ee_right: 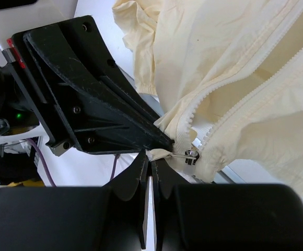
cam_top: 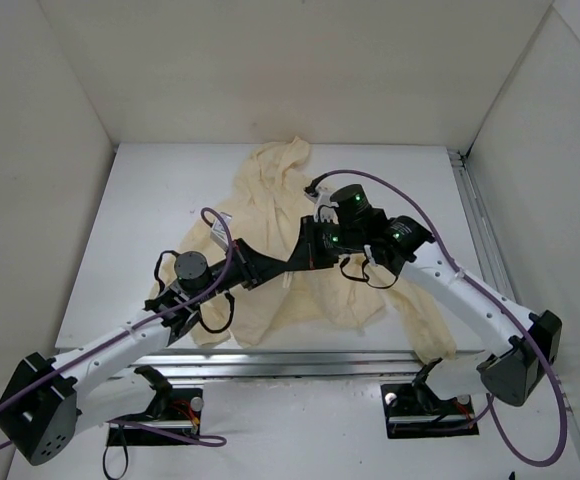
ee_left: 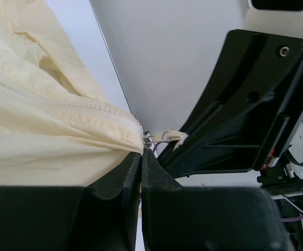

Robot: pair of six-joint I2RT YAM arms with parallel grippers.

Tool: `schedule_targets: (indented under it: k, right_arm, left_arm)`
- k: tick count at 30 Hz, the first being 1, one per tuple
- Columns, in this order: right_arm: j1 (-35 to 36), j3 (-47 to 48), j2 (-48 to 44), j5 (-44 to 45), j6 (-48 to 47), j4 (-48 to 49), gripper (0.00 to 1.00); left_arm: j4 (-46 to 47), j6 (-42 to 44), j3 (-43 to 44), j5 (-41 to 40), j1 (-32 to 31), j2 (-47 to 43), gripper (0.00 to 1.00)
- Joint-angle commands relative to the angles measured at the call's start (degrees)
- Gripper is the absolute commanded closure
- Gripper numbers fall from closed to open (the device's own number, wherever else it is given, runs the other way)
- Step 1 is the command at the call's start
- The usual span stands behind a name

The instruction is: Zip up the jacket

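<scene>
The pale yellow jacket (cam_top: pixel 270 215) lies spread on the white table (cam_top: pixel 160 230), hood towards the back wall. Both grippers meet over its front. My left gripper (ee_left: pixel 141 155) is shut on the jacket's edge right beside the small metal zipper slider (ee_left: pixel 149 140). My right gripper (ee_right: pixel 150 157) is shut on the cream fabric tab of the zipper pull (ee_right: pixel 160 154), with the slider (ee_right: pixel 192 156) just beyond its tips. Above the slider the two rows of zipper teeth (ee_right: pixel 209 102) spread apart. In the top view the left gripper (cam_top: pixel 287 266) and right gripper (cam_top: pixel 340 245) almost touch.
White enclosure walls stand on three sides. A metal rail (cam_top: pixel 300 365) runs along the table's near edge and another (cam_top: pixel 480 220) along its right side. One jacket sleeve (cam_top: pixel 425 325) trails under the right arm. Purple cables (cam_top: pixel 215 235) loop off both arms.
</scene>
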Motion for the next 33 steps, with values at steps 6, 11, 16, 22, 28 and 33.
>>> schedule_targets:
  k: [6,11,16,22,28,33]
  right_arm:
    - [-1.0,4.0,2.8,-1.9,-0.5,2.5,1.0]
    - [-2.0,4.3,4.0,-1.0,-0.9,2.7,1.0]
    - [-2.7,5.2,6.0,-1.0,-0.2,2.9,1.0]
    - [-2.7,3.5,6.9,0.5,1.2,3.9,1.0]
    - [-2.7,1.1,7.5,0.0,1.7,5.2,1.0]
    - [-2.1,1.1,8.6,-0.5,2.4,6.9,1.0]
  left_arm:
    - [2.4,5.2,4.5,3.9,0.4,-1.7,1.0]
    - [4.1,6.0,4.9,6.7,0.4,-0.7,1.0]
    - [6.3,6.0,5.1,7.7,0.4,-0.2,1.0]
    - [7.0,6.7,5.5,7.7,-0.1,-0.3,1.0]
    - [6.6,7.6,6.2,7.8,-0.6,-0.8,1.0]
    - [7.4,8.0,6.9,8.5,-1.2,0.3,1.0]
